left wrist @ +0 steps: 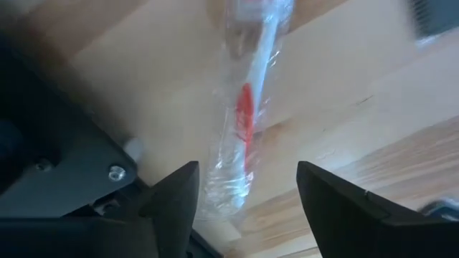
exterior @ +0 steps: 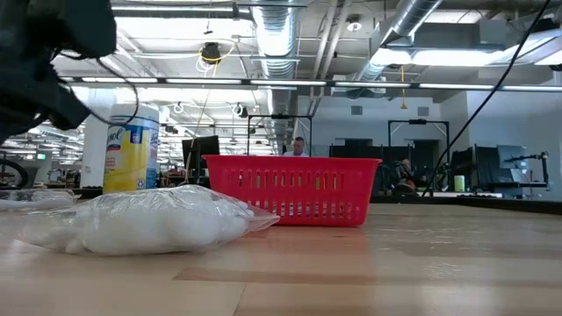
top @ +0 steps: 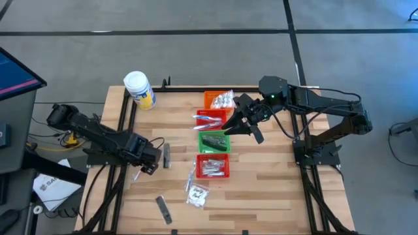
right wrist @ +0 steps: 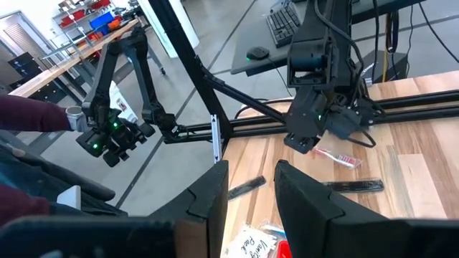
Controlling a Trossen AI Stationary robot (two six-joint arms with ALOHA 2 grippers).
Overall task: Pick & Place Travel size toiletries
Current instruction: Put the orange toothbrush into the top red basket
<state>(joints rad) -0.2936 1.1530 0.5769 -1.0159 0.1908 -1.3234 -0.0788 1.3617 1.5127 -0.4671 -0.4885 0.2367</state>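
Note:
A red and white toothbrush (left wrist: 246, 118) in a clear wrapper lies flat on the wooden table near its left edge. My left gripper (left wrist: 247, 197) points down over it, open, with one finger on either side of the wrapper's near end and neither touching it. In the right wrist view this gripper (right wrist: 313, 140) hangs just above the toothbrush (right wrist: 337, 158). My right gripper (right wrist: 247, 193) hovers high over the row of baskets (top: 213, 130), a little open, with nothing between its fingers. Two dark strips (top: 167, 155) (top: 163, 209) and clear sachets (top: 196, 193) lie on the table.
Orange, red and green mesh baskets with items inside stand in a row at mid-table, the nearest one red (exterior: 294, 189). A white jar with a yellow label (top: 139, 89) stands at the far left corner. A sachet (exterior: 140, 219) lies close to the low camera.

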